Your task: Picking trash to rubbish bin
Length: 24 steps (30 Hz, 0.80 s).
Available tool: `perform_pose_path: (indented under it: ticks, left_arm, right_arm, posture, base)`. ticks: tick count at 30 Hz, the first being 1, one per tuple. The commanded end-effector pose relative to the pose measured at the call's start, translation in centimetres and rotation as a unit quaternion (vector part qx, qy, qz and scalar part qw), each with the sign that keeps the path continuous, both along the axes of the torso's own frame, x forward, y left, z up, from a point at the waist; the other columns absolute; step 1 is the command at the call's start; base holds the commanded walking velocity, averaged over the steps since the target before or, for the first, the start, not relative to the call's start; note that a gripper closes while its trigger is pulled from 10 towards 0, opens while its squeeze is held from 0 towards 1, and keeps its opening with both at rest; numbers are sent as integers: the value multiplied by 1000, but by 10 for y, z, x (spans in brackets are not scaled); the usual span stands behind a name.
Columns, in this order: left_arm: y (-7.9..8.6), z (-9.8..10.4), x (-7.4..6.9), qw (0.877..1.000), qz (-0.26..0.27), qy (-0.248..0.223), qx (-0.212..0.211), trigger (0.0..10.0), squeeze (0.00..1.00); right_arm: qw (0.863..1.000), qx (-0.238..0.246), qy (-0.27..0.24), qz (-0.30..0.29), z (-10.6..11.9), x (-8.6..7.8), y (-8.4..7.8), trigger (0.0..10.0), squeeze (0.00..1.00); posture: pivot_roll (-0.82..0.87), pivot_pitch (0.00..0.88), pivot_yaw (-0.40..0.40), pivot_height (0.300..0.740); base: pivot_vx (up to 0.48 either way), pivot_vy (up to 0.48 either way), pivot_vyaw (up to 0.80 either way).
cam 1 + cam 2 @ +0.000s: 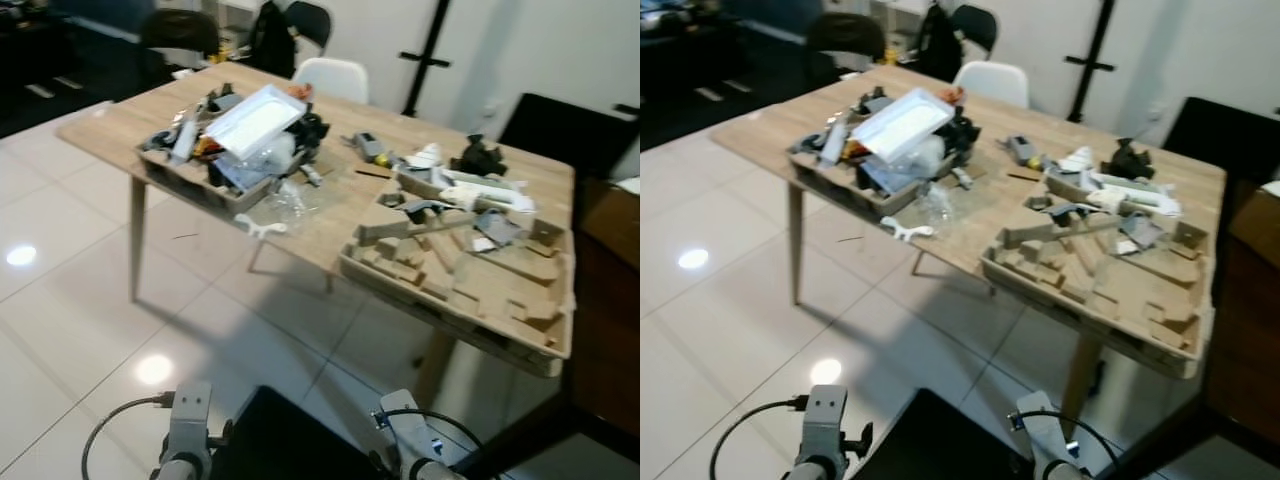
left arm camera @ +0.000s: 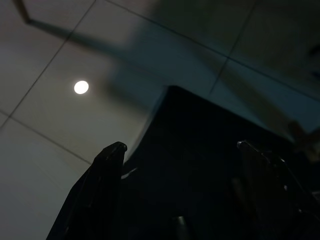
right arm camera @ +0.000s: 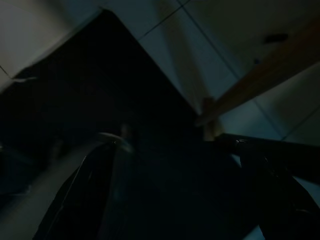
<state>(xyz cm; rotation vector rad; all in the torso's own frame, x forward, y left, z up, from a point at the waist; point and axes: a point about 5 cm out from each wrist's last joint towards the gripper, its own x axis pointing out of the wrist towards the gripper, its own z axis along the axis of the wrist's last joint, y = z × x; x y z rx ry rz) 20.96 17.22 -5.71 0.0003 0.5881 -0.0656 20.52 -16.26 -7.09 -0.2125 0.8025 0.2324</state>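
Closest to the robot, a black bin (image 1: 290,445) sat on the white floor (image 1: 70,330) between its two arms. The left gripper (image 2: 180,150) hung low over the bin, and its jaws were spread wide with nothing between them. The right gripper (image 3: 175,145) hung low on the other side, also over the dark bin, with its jaws spread and nothing in them. Both wrist views were very dark.

A little farther off stood a wooden worktop (image 1: 340,205) on thin legs. On its near right corner lay a mostly empty tray (image 1: 470,320) of moulded brown cardboard. Behind that tray were some white and grey scraps (image 1: 470,190) and a small dark lump (image 1: 478,157).

On the left side of the worktop sat another tray (image 1: 195,185) piled with trash (image 1: 235,150), and a white sheet (image 1: 255,120) lay tilted on top of the pile. Some clear plastic (image 1: 290,200) lay just beside this tray, and a small white piece (image 1: 262,227) lay at the worktop's near edge.

Farthest back, a white chair (image 1: 335,75) stood behind the worktop, with black chairs (image 1: 180,30) farther off by the wall. A dark table (image 1: 605,280) stood on the right.
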Motion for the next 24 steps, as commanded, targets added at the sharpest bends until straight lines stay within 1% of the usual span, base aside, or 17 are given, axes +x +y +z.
perform_pose_path:
  ticks: [1, 24]
  left_arm:
    - [0, -4, -6, 1000, -2, 11, 1, 10000, 0]
    - [-3, -3, -4, 1000, -25, 9, 5, 10000, 0]
  right_arm:
    - [1000, 0, 9, -5, -2, -4, -1, 10000, 0]
    - [1000, 1, 13, -16, -3, -6, -3, 10000, 0]
  posture:
    - [7, 88, 10, 740]
    - [12, 102, 15, 740]
  base:
    - [0, 0, -800]
    - [0, 0, -800]
